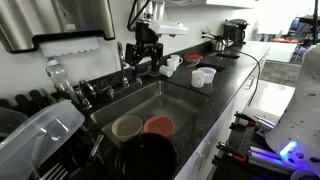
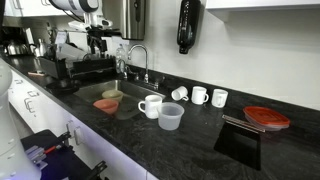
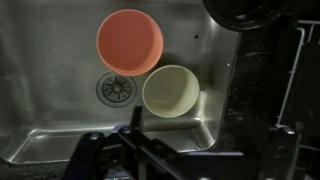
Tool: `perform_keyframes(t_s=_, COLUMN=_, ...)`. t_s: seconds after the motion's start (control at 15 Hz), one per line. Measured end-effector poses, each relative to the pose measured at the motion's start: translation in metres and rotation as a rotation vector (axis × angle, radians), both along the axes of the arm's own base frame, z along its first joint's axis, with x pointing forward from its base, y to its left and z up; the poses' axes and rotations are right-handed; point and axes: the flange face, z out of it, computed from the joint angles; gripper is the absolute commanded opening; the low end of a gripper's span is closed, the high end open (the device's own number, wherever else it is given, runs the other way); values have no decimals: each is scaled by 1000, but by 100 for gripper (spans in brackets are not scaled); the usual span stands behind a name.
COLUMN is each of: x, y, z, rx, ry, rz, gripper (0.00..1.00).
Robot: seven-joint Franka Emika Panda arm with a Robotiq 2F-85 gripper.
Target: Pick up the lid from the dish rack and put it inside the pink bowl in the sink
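The pink bowl [image 3: 130,42] sits in the sink [image 3: 60,110] beside a beige bowl [image 3: 170,90]; both bowls show in both exterior views, the pink one here [image 1: 158,125] and here [image 2: 106,105]. The black dish rack [image 1: 70,165] stands at the sink's end, with a clear plastic lid [image 1: 40,135] lying on it. It also shows as a dark frame in an exterior view [image 2: 85,68]. My gripper [image 1: 147,62] hangs high above the sink [image 1: 140,100], open and empty. Its fingers [image 3: 185,152] spread wide at the bottom of the wrist view.
A large black pan [image 1: 150,158] lies at the sink's edge near the bowls. A chrome faucet [image 2: 140,58] stands behind the basin. A white mug [image 2: 150,105], a clear cup [image 2: 171,116], several cups [image 2: 200,95] and a red lid [image 2: 266,117] sit on the black countertop.
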Motion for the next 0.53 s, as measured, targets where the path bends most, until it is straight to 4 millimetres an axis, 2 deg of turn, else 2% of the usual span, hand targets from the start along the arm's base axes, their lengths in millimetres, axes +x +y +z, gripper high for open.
perform_keyframes(t_s=0.27, x=6, y=46, z=27, rx=33, ry=10, rz=106, gripper=100)
perform_keyframes(t_s=0.4, x=21, y=65, z=27, rx=28, ry=5, rz=157, gripper=100)
perform_keyframes(t_s=0.53, x=42, y=80, z=19, rx=16, ry=3, rz=200, gripper=100)
